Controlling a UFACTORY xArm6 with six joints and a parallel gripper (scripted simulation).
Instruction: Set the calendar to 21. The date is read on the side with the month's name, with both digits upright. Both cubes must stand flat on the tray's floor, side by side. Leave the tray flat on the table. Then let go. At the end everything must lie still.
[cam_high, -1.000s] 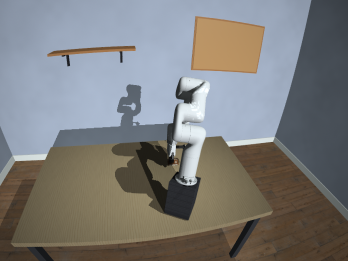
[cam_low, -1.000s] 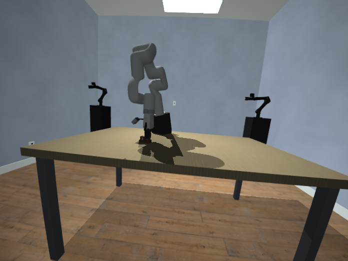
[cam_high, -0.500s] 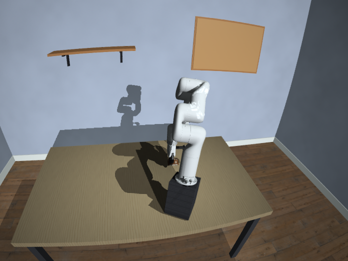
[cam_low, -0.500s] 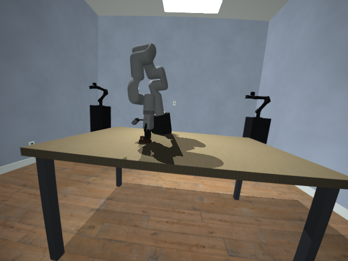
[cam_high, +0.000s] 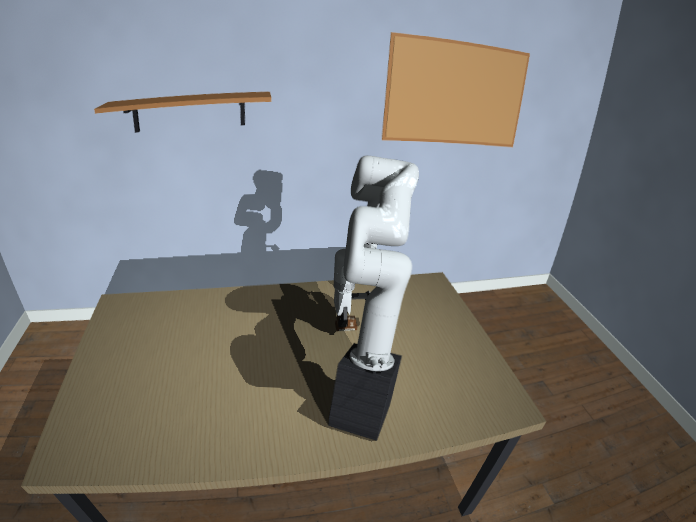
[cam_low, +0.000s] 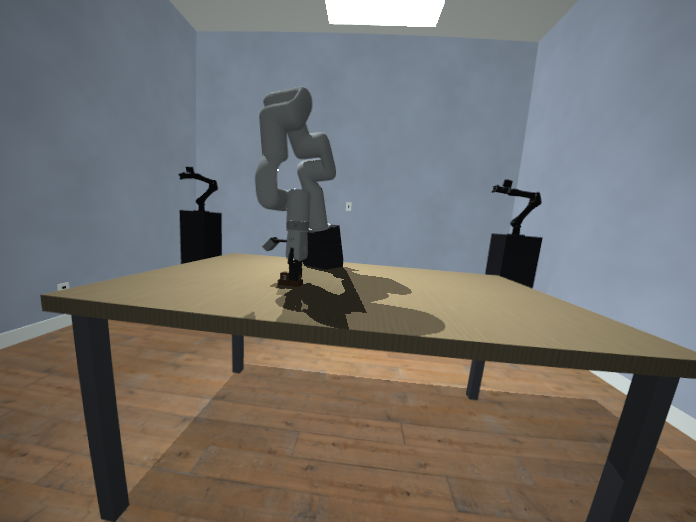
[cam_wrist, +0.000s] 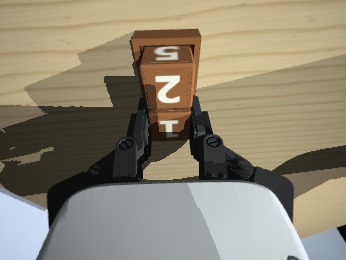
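Observation:
In the wrist view a brown wooden tray (cam_wrist: 167, 36) lies on the table, seen end-on. A brown cube (cam_wrist: 167, 82) stands in it, showing a white 2 on the face toward the camera and a 5 on the face beyond. My gripper (cam_wrist: 169, 110) is shut on a second brown cube (cam_wrist: 170, 128) with a white 1 facing the camera, right next to the 2 cube. I cannot tell whether the held cube touches the tray floor. In the top view the gripper (cam_high: 341, 322) points down close to the arm's base, with the cube (cam_high: 352, 322) beside it. In the exterior view it (cam_low: 294, 275) stands over the tray (cam_low: 288, 283).
The arm's black pedestal (cam_high: 364, 396) stands on the table just behind the tray. Two small camera arms on black stands (cam_low: 200, 233) (cam_low: 513, 255) are beyond the table. The arm casts a wide shadow over the table's middle.

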